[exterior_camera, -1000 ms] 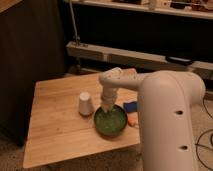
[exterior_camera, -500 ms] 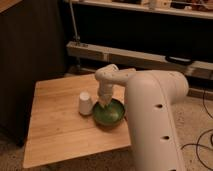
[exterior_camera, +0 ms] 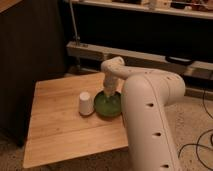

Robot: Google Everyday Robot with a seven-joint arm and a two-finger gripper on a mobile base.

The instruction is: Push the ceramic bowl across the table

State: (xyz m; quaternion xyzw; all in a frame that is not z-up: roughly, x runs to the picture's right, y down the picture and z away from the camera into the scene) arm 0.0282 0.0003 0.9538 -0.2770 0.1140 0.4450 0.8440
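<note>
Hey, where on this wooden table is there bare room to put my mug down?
Bare: the front strip of the table, between the white cup and ceramic bowl and the near edge, and the left side beyond the cup. Crowded: the right, where the gripper is down at the bowl, close beside the cup, under the arm.

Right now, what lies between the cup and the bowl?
Nothing: the camera view shows at most a sliver of table between cup and bowl. The gripper sits at the bowl's far rim.
</note>
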